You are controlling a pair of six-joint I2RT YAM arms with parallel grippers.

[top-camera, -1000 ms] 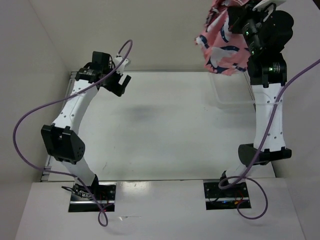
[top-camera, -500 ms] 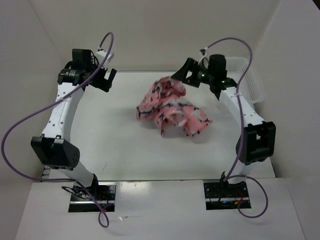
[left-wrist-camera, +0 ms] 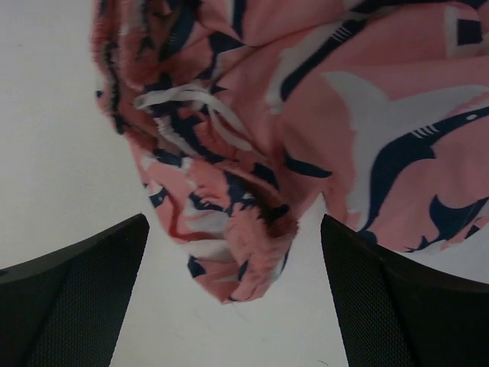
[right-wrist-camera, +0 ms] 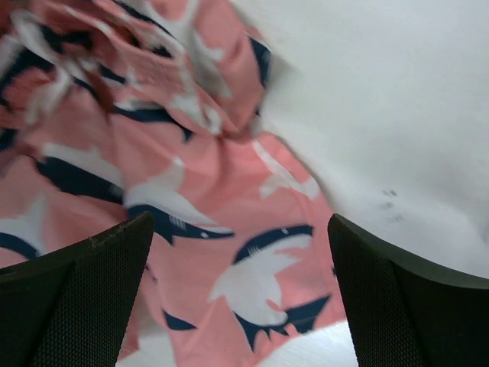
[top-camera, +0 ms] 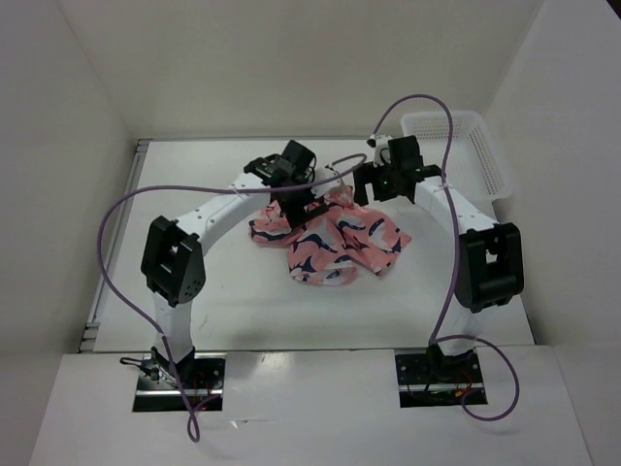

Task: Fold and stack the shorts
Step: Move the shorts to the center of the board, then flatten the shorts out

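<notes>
White worktop [top-camera: 213, 291] fills the middle of the overhead view, and on it, a little right of centre, lie the shorts [top-camera: 335, 238]: a rumpled salmon-pink heap with dark sharks, not folded. A second ago they hung in the air at the upper right of the frame, pinched in the right gripper above the basket. Half a second ago they were already down on the worktop as a rumpled heap. Now the heap lies a little wider, with one flat lobe spread toward the lower right.

The left arm has moved. It stood back at the upper left, well apart from the cloth, and has now swung in across the frame so that its wrist hangs over the heap's upper left edge. The right arm has folded in closer, with its wrist over the upper right edge.

The white mesh basket [top-camera: 490, 160] stands at the upper right of the frame, apart from the shorts.

The left gripper [left-wrist-camera: 234, 229] is spread wide, with a crumpled hem of the shorts between its fingers but nothing pinched. The right gripper [right-wrist-camera: 241, 222], clamped on the cloth a second ago, now gapes wide above a flat shark-printed panel.

A white drawstring [left-wrist-camera: 183, 99] lies knotted in the folds at the upper left of the left wrist view.
</notes>
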